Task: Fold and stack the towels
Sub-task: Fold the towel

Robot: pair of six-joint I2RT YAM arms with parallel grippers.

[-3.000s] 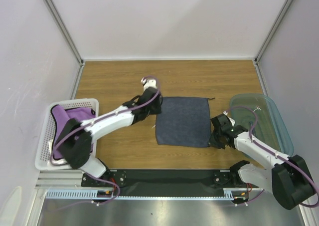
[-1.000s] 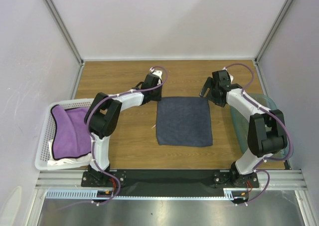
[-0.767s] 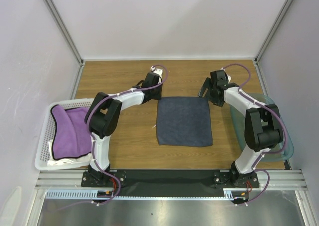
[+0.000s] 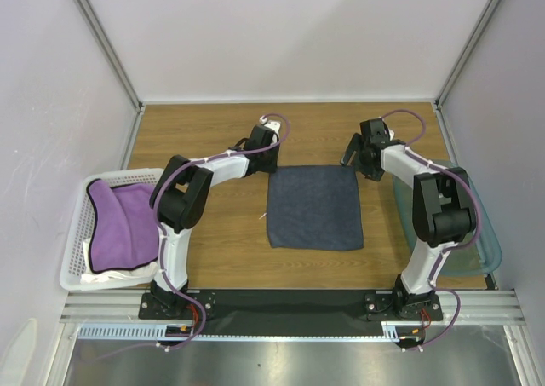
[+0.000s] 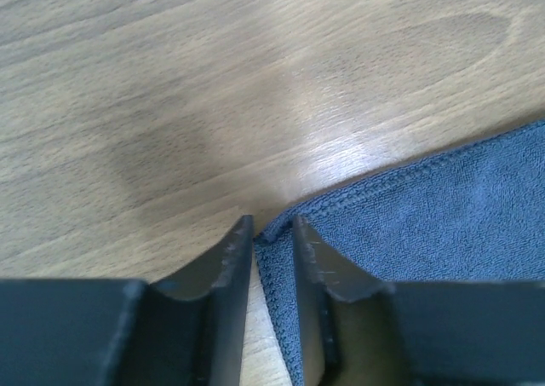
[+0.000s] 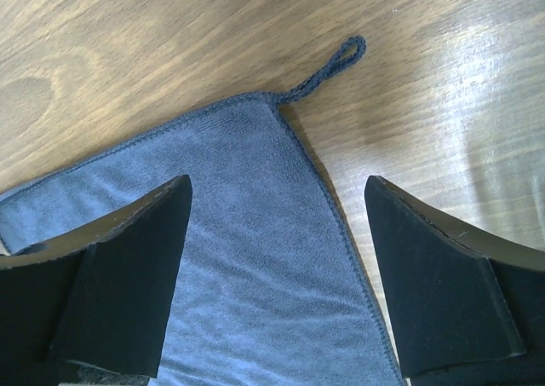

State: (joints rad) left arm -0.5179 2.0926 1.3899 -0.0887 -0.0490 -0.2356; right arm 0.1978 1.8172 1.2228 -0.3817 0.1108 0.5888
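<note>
Top view: the navy towel [image 4: 313, 207] is seen spread flat at the middle of the worktop [image 4: 221, 241]. The left gripper [image 4: 265, 165] and right gripper [image 4: 358, 161] are set at its two far corners. The purple towel [image 4: 119, 224] lies in the basket [image 4: 71, 262] at the left edge. The first fold is judged in hand.

Left wrist view: the jaws are shown narrowly parted astride the corner, nothing pinched.

Right wrist view: the jaws are spread wide over the corner, and its loop [image 6: 332, 66] is shown plainly only here. Both corners must be pinched before being lifted toward the near edge.
</note>
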